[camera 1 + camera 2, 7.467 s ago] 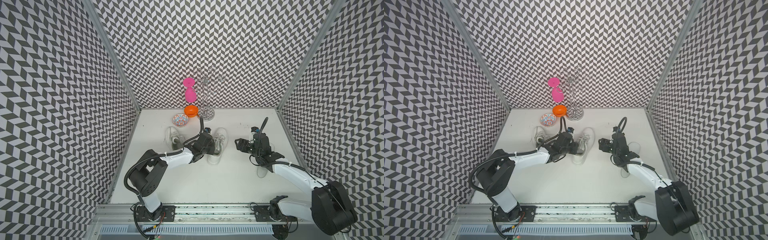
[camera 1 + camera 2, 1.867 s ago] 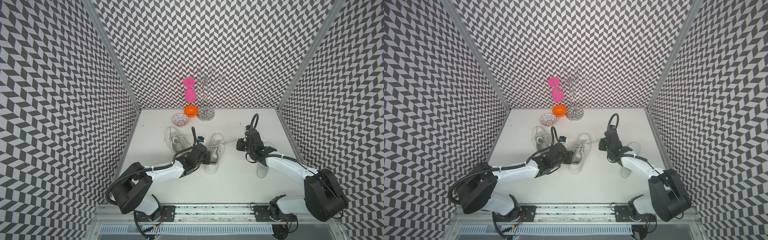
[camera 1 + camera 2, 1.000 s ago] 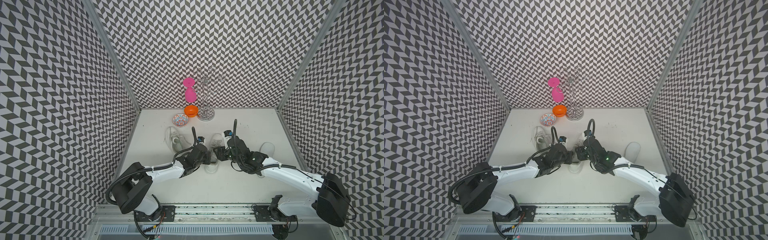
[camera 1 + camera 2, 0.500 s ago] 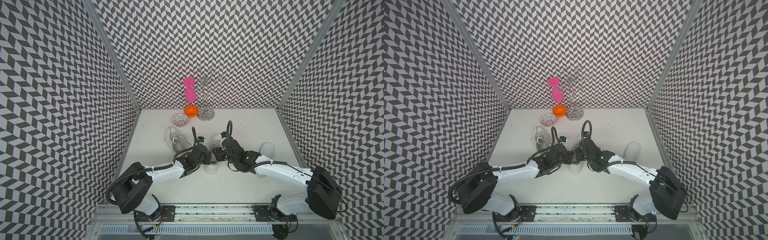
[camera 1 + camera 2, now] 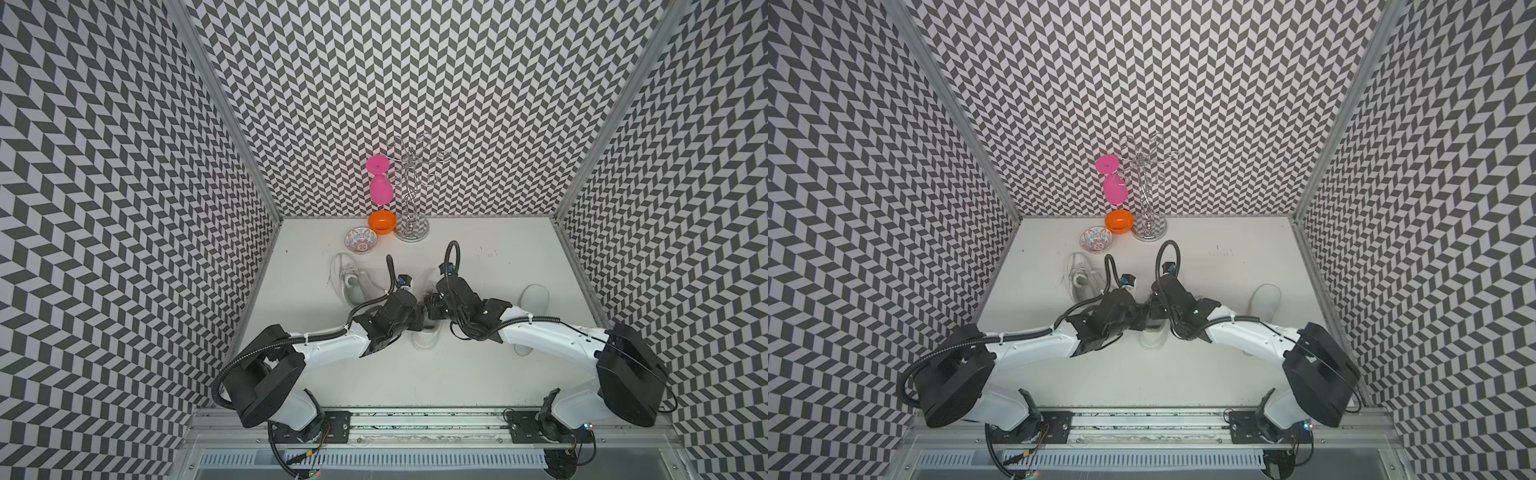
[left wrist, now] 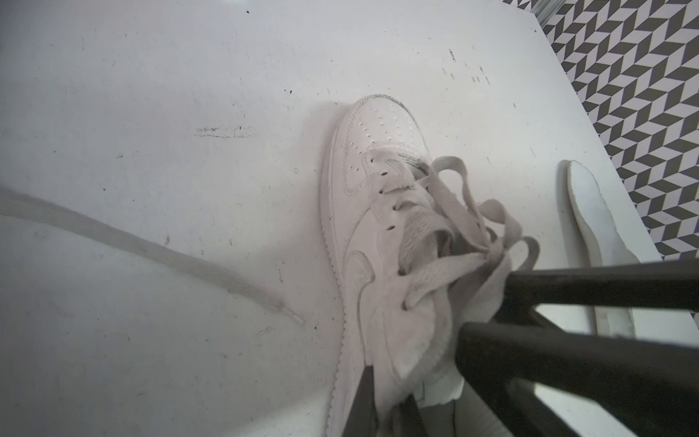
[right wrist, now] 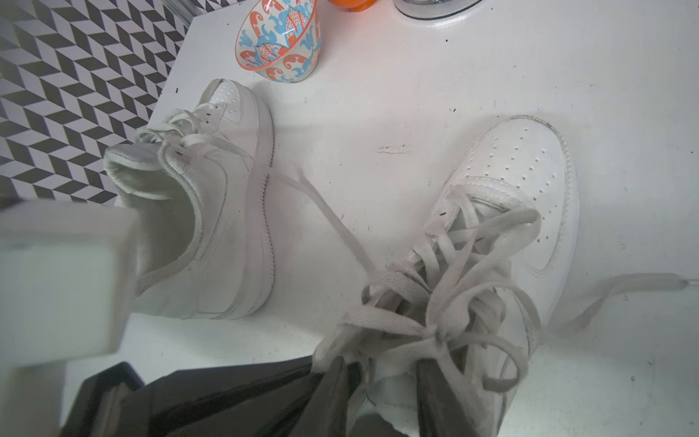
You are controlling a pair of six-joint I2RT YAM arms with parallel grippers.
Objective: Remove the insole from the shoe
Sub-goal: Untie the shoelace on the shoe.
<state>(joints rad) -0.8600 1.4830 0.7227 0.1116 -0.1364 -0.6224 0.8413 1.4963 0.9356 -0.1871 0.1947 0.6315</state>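
Note:
A white laced shoe (image 5: 426, 341) (image 5: 1152, 337) stands mid-table between both arms. My left gripper (image 6: 384, 408) (image 5: 419, 316) is shut on its side collar, one finger outside and one inside the mouth. My right gripper (image 7: 386, 382) (image 5: 430, 309) reaches in from the opposite side. Its fingers (image 6: 567, 280) straddle the tongue (image 6: 488, 302) just behind the lace knot (image 7: 435, 336). The insole in this shoe is hidden under the tongue and fingers. A loose white insole (image 5: 534, 297) (image 6: 590, 234) lies flat on the table at the right.
A second white shoe (image 5: 352, 286) (image 7: 212, 212) stands to the back left with a lace trailing. Behind it are a patterned bowl (image 5: 360, 241), an orange bowl (image 5: 381, 222) and a wire rack (image 5: 411, 226) holding a pink glass (image 5: 380, 189). Patterned walls close three sides.
My right arm swung from the loose insole at the right over to the middle shoe, and its jaws narrowed around the tongue. The left gripper opened and closed again on the shoe, and the shoe moved a little towards the front.

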